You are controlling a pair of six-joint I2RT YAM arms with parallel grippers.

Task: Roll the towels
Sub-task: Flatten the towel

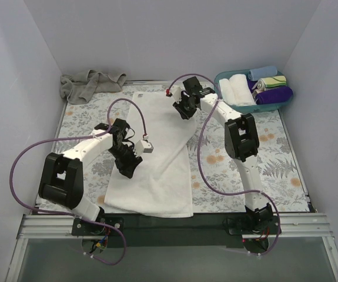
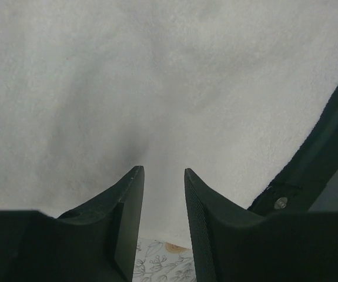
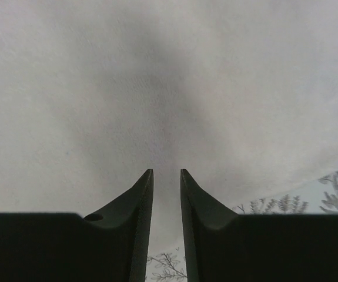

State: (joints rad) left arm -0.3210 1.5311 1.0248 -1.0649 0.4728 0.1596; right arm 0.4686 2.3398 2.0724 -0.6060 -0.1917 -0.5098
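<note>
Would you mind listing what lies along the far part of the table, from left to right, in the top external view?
Grey-beige towel → white towel → right gripper → teal basket.

Both grippers low, jaws narrowly parted

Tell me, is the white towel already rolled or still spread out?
Spread out: the white towel lies flat and long on the table, no roll at either end.
</note>
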